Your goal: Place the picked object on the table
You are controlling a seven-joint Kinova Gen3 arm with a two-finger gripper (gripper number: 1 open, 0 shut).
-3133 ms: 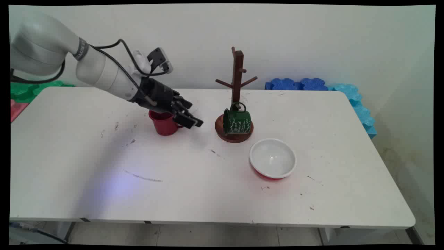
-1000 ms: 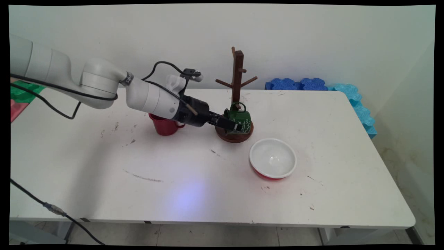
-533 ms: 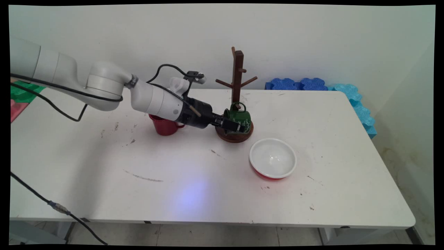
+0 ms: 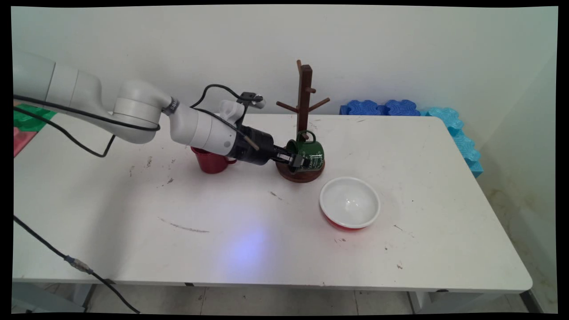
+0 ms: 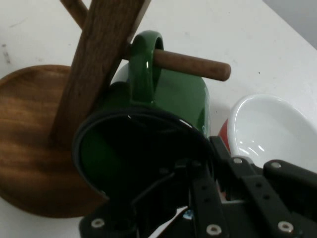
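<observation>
The rim of the green mug (image 4: 307, 154), hung by its handle on the wooden mug tree (image 4: 303, 116), was clamped by the gripper (image 4: 297, 162).

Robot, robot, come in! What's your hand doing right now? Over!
Gripper at green mug's rim. Mug hangs by handle on wooden mug tree. White bowl nearby.

Beneath my reach lies a white bench (image 4: 266, 249), its surface marked with dark scuffs. Behind it stands a plain pale wall (image 4: 400, 49). Blue foam mats (image 4: 400, 108) lie along the far edge; green foam mats (image 4: 31, 116) lie at the opposite corner.
</observation>
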